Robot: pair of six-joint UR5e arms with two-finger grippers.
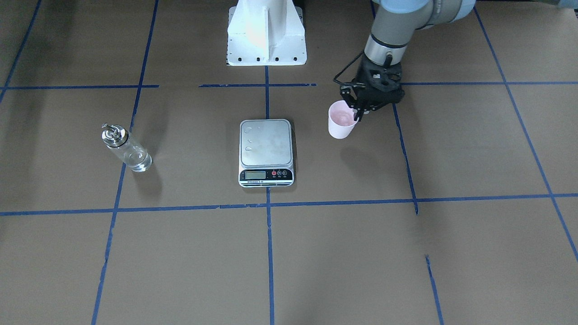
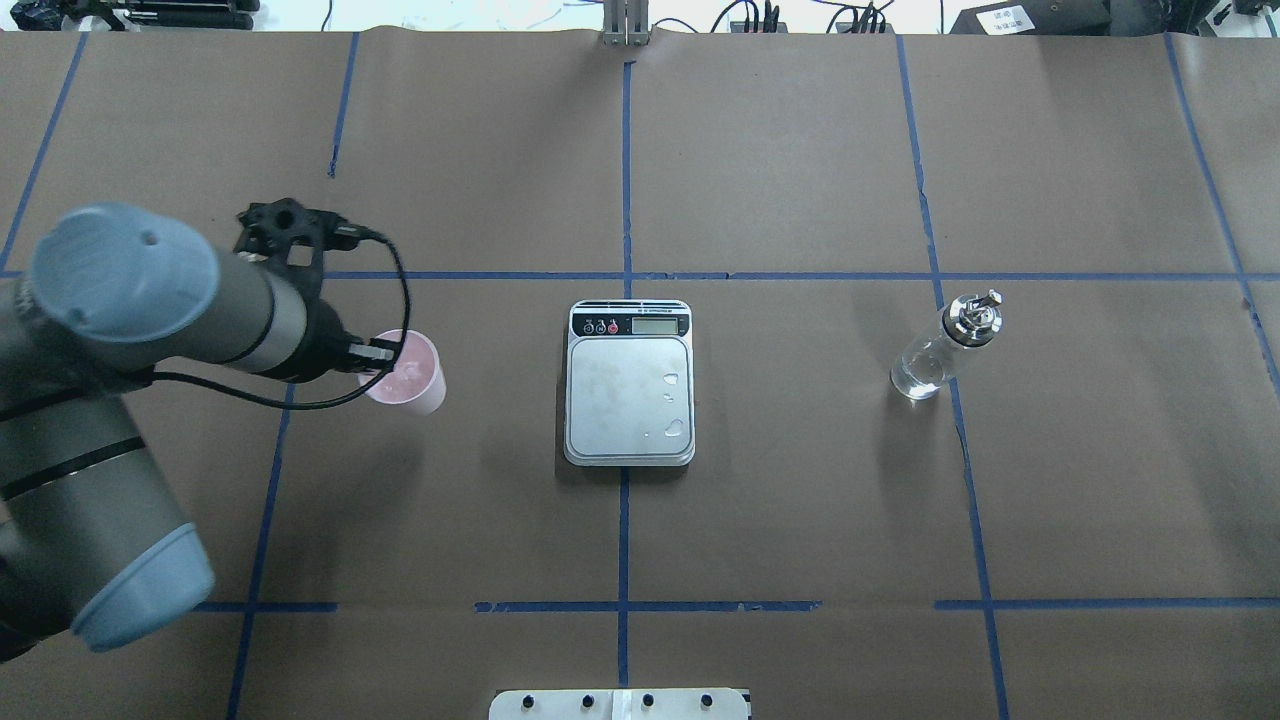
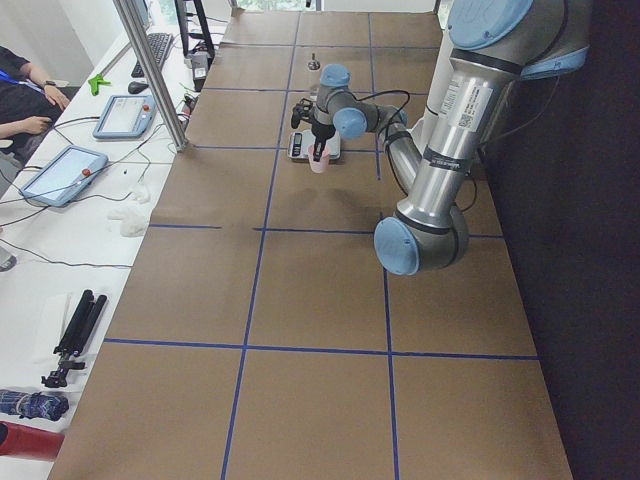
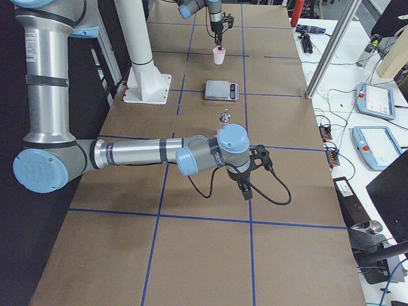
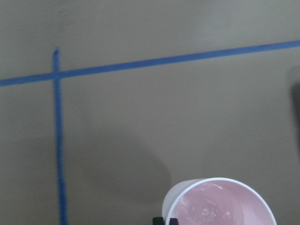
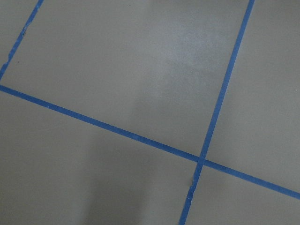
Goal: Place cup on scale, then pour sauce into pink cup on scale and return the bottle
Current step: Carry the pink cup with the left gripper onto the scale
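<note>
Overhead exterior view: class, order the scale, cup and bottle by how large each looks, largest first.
1. The scale, clearly largest.
2. The bottle and the cup: too close to rank, since the left arm hides part of the cup.

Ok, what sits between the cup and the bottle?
The scale, a few droplets on its platform; otherwise bare paper from cup to bottle. The overhead view shows it.

You see the bench (image 2: pixel 800 150) from overhead and from opposite, both sharing the scale (image 1: pixel 266 142); wrist cameras look closely down.
</note>
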